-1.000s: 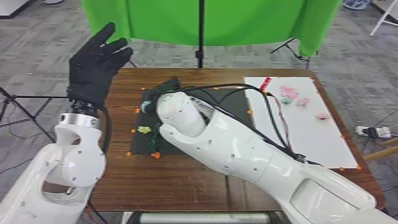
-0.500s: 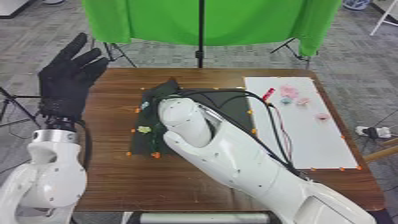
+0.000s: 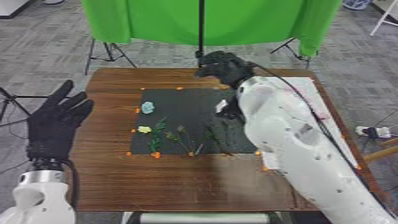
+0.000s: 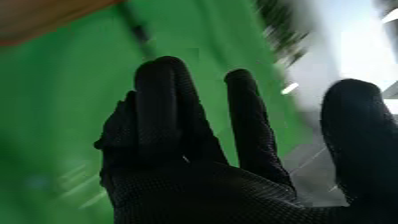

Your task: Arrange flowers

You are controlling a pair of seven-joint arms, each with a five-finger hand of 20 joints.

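Note:
In the head view my right hand (image 3: 224, 67) is over the table's far edge, above the far side of the dark mat (image 3: 197, 100). In the right wrist view the fingers of my right hand (image 4: 195, 175) are mostly straight, with nothing held. My left hand (image 3: 55, 125) stands at the table's left edge, open. On the mat's left side lie a light blue flower (image 3: 147, 107) and a yellow flower (image 3: 144, 129). Green stems (image 3: 156, 135) lie along its near half. A white thing (image 3: 221, 105) is at its right side, beside dark cabling.
A white board (image 3: 271, 161) lies on the right of the brown table (image 3: 204, 182), largely behind my right arm, with a bit of pink at its far part. Small orange pieces (image 3: 156, 155) edge the mat. A green cloth (image 3: 160, 22) hangs behind the table.
My right arm has swung from the mat's left side to the right and away, uncovering the mat's flowers and stems. My left hand has come lower and further left.

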